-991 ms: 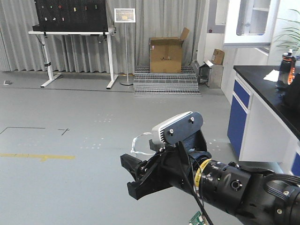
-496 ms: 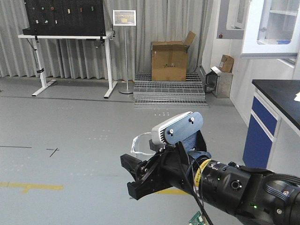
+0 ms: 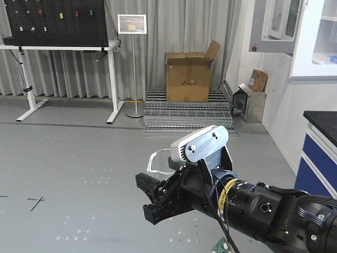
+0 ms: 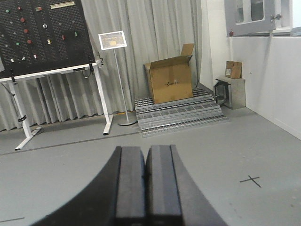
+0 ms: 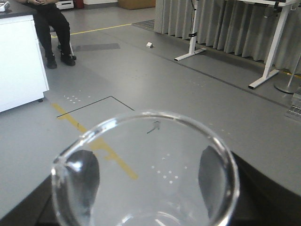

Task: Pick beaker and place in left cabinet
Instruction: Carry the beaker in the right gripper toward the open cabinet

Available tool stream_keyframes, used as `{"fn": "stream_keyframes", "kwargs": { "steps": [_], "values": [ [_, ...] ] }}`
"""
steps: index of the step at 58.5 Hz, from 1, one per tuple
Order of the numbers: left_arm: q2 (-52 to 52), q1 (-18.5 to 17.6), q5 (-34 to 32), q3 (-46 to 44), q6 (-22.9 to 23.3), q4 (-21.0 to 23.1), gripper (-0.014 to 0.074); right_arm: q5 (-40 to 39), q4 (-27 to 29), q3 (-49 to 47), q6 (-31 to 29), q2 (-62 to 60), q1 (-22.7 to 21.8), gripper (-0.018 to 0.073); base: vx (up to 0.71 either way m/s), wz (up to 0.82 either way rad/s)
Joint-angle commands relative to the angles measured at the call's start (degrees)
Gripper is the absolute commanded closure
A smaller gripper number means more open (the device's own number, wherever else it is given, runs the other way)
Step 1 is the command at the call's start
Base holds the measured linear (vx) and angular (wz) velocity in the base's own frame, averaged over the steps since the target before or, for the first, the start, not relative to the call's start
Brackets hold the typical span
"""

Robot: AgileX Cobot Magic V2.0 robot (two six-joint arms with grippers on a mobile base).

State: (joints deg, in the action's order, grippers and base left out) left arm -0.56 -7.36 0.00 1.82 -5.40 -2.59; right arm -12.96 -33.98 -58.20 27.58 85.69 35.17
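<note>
The right gripper (image 5: 147, 186) clamps the small clear glass cylindrical beaker (image 5: 146, 155), while the left gripper (image 4: 146, 154) is closed on nothing.

Beaker (image 5: 146, 174) base beyond bottom edge.

The front camera looked ahead over one arm (image 3: 253, 205) toward the curtains (image 3: 174, 26). The left wrist camera shared its cardboard box (image 3: 188, 74); the right sat close above the beaker (image 5: 146, 174).

Between the jaws of your right gripper (image 3: 147, 199) sits the beaker (image 5: 146, 167). Far ahead of the jaws of your left gripper (image 4: 146, 181), a box (image 4: 170, 85) stands on a grate platform (image 4: 181, 115), with a sign stand (image 4: 116, 75) left of it.
</note>
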Motion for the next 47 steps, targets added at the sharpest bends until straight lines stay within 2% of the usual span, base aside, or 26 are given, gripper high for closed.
{"fn": "stream_keyframes", "kwargs": {
  "steps": [1,47],
  "values": [
    [-1.1,0.0,-4.3,0.9,0.2,0.2,0.0595,-4.2,0.6,-1.8,-0.1,-2.5,-0.2,0.0498,0.68,-0.02],
    [-1.1,0.0,-4.3,0.9,0.2,0.2,0.0595,-4.2,0.6,-1.8,-0.1,-2.5,-0.2,0.0498,0.66,0.05]
  ]
}}
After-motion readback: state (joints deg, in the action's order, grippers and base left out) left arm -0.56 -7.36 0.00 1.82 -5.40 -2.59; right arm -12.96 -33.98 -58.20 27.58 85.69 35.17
